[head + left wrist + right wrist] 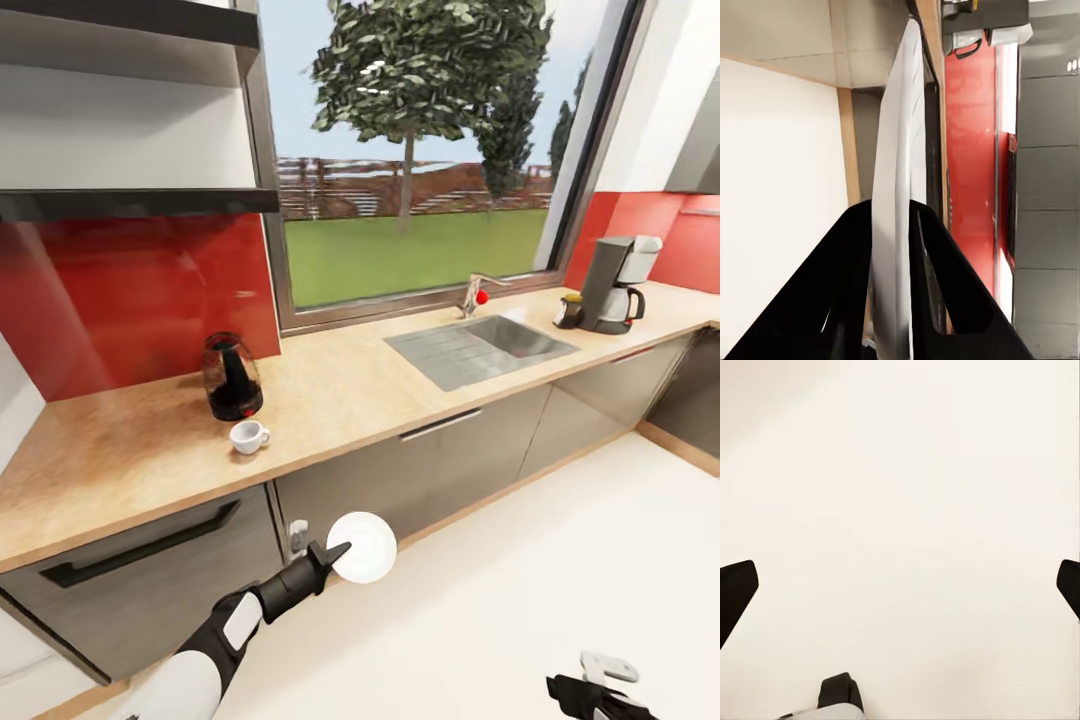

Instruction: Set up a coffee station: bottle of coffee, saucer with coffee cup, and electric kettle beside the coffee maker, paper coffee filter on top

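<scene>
My left gripper (335, 553) is shut on the white saucer (366, 547), held below the counter's front edge in the head view. In the left wrist view the saucer (897, 180) stands edge-on between the black fingers (851, 247). On the beige countertop (120, 450), the white coffee cup (247, 436) sits just in front of the dark electric kettle (232, 377). At the far right stands the grey coffee maker (620, 285), with the small dark bottle of coffee (570, 311) beside it. My right gripper (900, 585) is open over pale floor, low at right (600, 690). I cannot make out the paper filter.
An inset steel sink (480, 350) with a tap (473, 295) lies between the kettle and the coffee maker. Grey cabinets (150, 560) run under the counter. Dark shelves (130, 200) hang at upper left above the red backsplash. Pale floor (560, 560) stretches to the right.
</scene>
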Robot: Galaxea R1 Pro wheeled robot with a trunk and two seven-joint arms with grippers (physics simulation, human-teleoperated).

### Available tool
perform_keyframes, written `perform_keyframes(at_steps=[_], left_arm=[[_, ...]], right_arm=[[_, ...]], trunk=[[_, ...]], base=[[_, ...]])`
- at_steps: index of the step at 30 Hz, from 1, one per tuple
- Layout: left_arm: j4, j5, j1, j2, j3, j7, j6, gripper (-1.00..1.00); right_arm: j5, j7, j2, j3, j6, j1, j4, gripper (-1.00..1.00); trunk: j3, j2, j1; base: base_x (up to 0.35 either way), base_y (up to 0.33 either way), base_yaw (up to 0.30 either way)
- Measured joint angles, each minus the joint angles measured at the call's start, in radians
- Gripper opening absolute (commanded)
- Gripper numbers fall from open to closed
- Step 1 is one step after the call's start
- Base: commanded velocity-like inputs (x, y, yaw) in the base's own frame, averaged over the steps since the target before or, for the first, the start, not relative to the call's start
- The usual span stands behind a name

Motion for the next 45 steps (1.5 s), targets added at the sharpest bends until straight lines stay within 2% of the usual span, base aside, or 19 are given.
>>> perform_keyframes(at_steps=[45], left_arm=[[0.002, -0.001, 0.0, -0.001, -0.001, 0.0, -0.001, -1.0]], right_arm=[[-0.001, -0.001, -0.007, 0.0, 0.0, 0.016, 0.0, 1.0]], trunk=[[0.0, 0.0, 0.0]], base=[[0.0, 0.0, -0.283]])
